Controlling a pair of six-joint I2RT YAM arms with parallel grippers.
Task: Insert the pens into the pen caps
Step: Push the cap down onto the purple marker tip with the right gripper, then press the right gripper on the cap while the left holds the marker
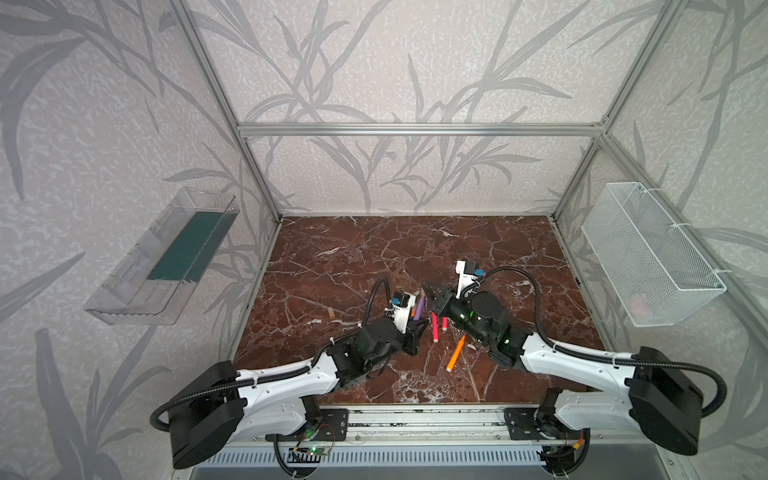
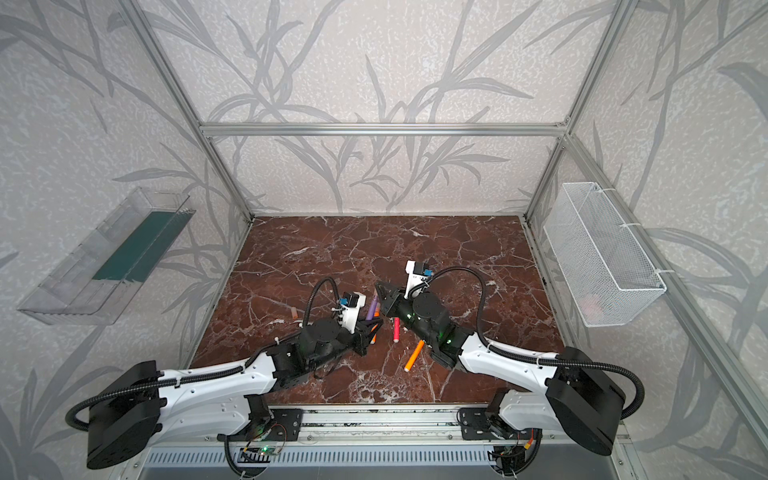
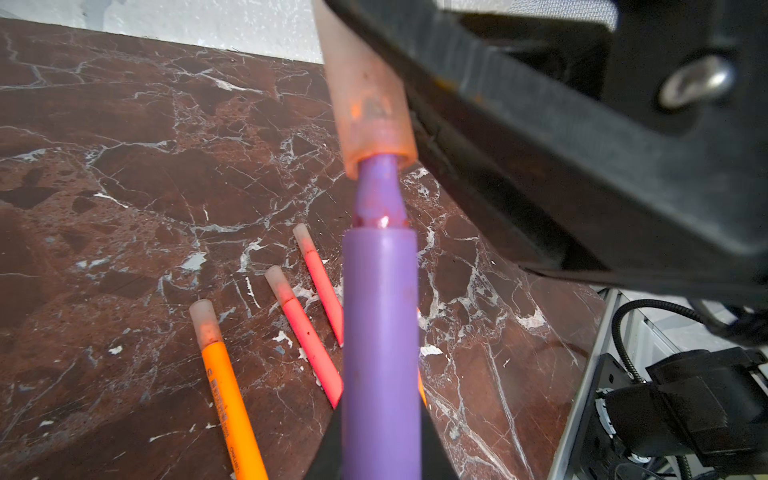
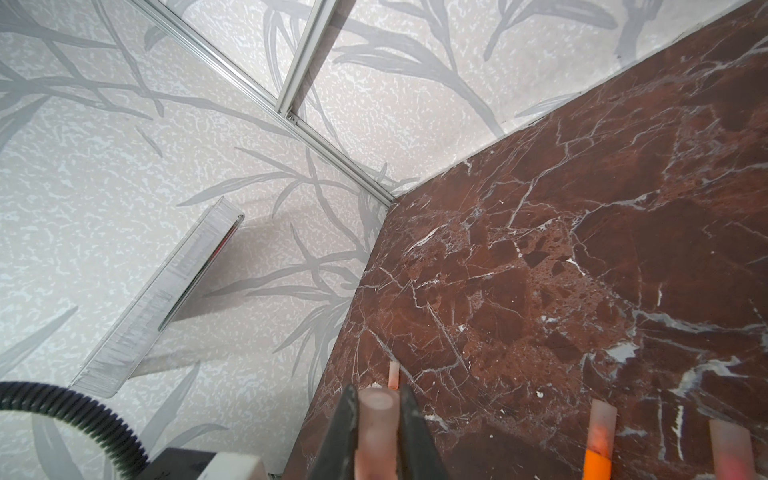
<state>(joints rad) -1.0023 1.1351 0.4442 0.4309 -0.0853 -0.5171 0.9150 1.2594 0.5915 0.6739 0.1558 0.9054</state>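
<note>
Jaws of left gripper (image 3: 380,459) clamped on purple pen (image 3: 380,332), bottom centre of the left wrist frame, with the pen running up-frame. Right gripper (image 4: 376,434) pinches a pen cap (image 4: 375,411) at bottom centre of the right wrist frame, jaws tight on its sides. Pen's tapered tip is just inside the cap mouth, shoulder still exposed. Both top views: the two grippers meet mid-table (image 1: 374,257). Lying flat and capped: two pink-red pens (image 3: 309,332), one orange pen (image 3: 228,386). A loose cap (image 1: 331,313) lies left of centre.
</note>
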